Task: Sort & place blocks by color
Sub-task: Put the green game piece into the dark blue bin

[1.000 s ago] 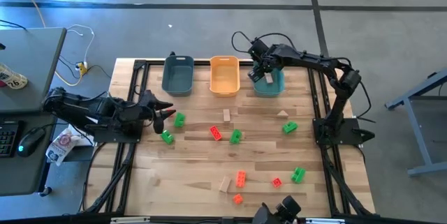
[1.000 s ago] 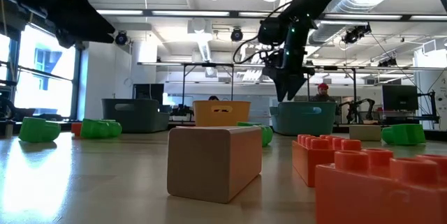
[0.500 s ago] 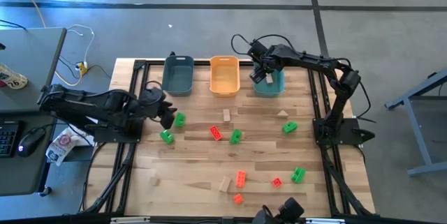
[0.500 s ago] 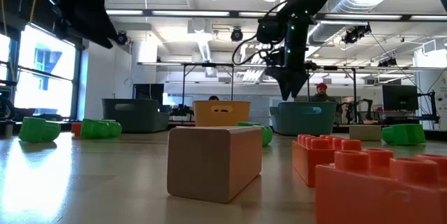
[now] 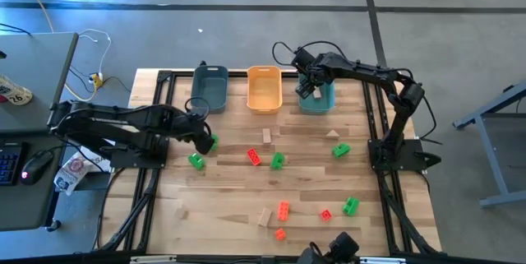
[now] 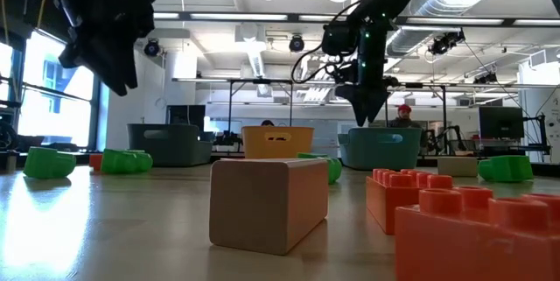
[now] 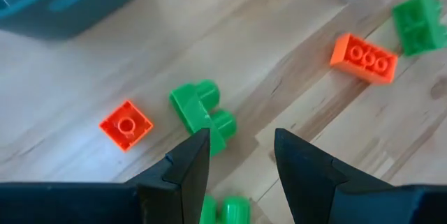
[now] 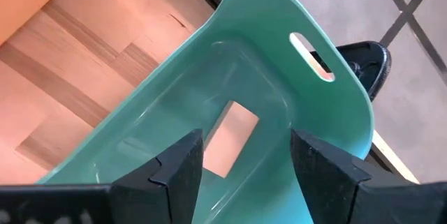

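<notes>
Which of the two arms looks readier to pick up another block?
Probably the left. Its open end effector hangs right over a green block on the table. The right end effector is over the teal bin, far from the loose blocks.

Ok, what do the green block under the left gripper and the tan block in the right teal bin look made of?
Green block: looks like moulded plastic with a slight sheen, saturated colour and round studs. Tan block in the teal bin: pale, flat and matte, probably wood, though no grain shows. The bin itself looks like glossy plastic with a cut-out handle.
</notes>
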`<state>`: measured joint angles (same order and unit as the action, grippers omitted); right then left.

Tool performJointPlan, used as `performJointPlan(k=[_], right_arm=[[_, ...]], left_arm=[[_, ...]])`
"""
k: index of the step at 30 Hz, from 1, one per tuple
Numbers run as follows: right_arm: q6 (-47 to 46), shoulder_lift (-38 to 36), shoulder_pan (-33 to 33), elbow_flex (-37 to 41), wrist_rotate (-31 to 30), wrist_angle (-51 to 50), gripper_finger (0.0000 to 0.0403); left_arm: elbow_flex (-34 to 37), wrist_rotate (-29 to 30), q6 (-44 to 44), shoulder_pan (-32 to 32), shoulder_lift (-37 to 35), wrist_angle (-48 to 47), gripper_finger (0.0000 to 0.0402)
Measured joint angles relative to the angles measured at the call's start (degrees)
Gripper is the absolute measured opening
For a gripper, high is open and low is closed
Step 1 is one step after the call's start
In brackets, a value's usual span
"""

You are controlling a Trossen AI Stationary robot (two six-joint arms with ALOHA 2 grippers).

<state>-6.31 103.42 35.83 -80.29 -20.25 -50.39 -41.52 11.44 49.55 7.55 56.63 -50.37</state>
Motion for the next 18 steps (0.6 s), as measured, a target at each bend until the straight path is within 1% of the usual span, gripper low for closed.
performJointPlan(k=[4,9,12,18], right_arm=[[0.4,0.0,0.0,0.0,-1.8,0.0,0.0200],[1.4,0.0,0.0,0.0,-2.1,0.0,0.0200],[1.7,0.0,0.0,0.0,-2.3,0.0,0.0200],[1.9,0.0,0.0,0.0,-2.3,0.0,0.0200]], left_arm=[[0.0,-1.1,-1.1,0.9,2.2,0.0,0.0146],[0.0,-1.1,-0.5,1.8,4.4,0.0,0.0154],[0.0,-1.1,-0.5,2.5,5.5,0.0,0.0169],[0.0,-2.4,-0.2,4.2,9.0,0.2,0.0213]])
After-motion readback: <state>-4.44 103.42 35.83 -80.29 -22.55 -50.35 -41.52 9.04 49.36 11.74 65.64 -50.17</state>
